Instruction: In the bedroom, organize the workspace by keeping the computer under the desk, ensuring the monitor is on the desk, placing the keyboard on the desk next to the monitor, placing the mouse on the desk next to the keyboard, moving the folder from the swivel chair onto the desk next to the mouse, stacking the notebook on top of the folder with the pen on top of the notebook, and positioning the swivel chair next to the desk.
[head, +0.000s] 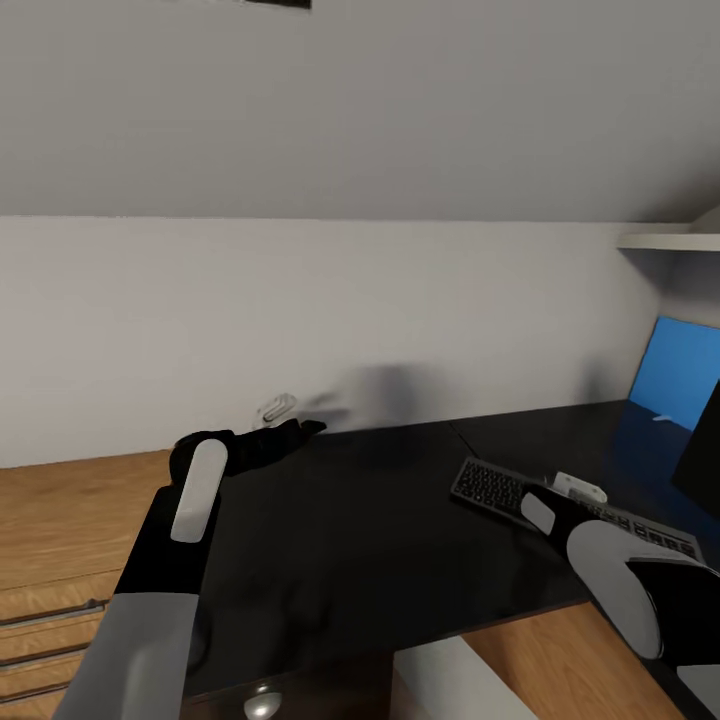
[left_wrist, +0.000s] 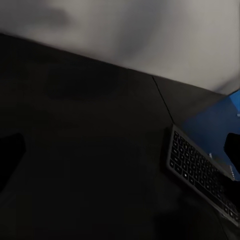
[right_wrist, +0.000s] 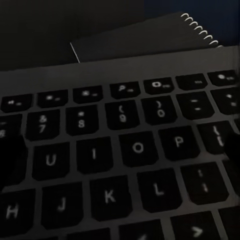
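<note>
With its jaws hidden, so I cannot tell their state, the right gripper (head: 565, 495) hovers directly over the keyboard (head: 560, 508) lying on the desk (head: 360, 520), and descending blind risks jabbing keys or shoving it.

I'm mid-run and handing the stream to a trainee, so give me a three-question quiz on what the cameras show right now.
1. True or false: the keyboard lies on the black desk.
2. Which arm reaches over the keyboard? A) the left B) the right C) both
3. Fill in: past the keyboard's far edge, the right wrist view shows a dark ____ with a wire spiral binding.

Key
1. True. It lies flat on the desk's right part.
2. B. The right gripper is over the keys, and its wrist camera shows them close up; the left gripper hangs near the desk's back-left edge by the wall.
3. Notebook.
</note>
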